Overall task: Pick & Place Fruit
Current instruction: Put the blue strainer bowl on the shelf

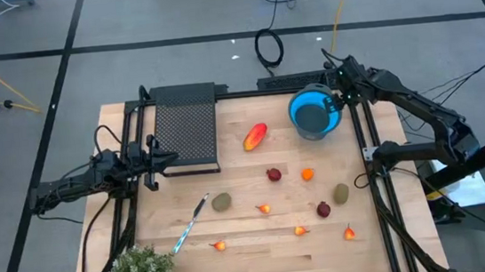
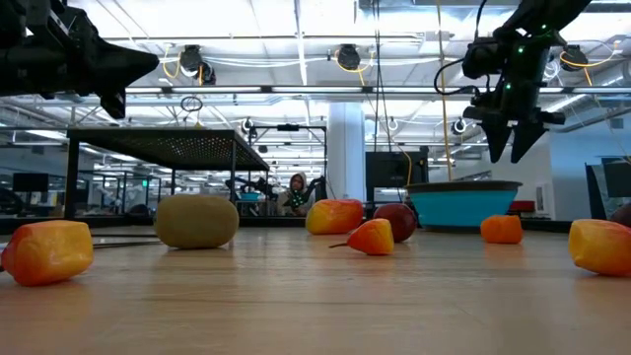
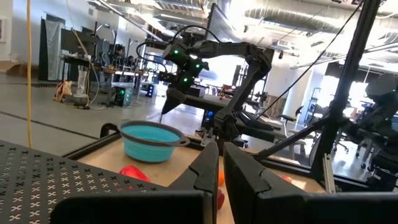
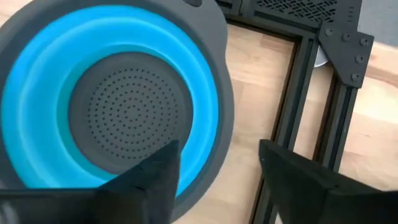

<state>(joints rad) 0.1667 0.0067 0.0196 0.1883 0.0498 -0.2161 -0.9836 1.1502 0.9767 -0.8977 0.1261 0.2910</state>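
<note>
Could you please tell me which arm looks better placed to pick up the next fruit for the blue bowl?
Probably the right. Its hand hovers open over the blue bowl's rim, and the fruit, such as the dark red ball, lies mostly on that side. The left hand waits at the dark perforated rack.

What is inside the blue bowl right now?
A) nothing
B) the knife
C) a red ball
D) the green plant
A: the right wrist view looks straight down into the blue bowl and shows only its bare dotted grey bottom, while the right gripper hangs open over its rim, holding nothing.
</note>
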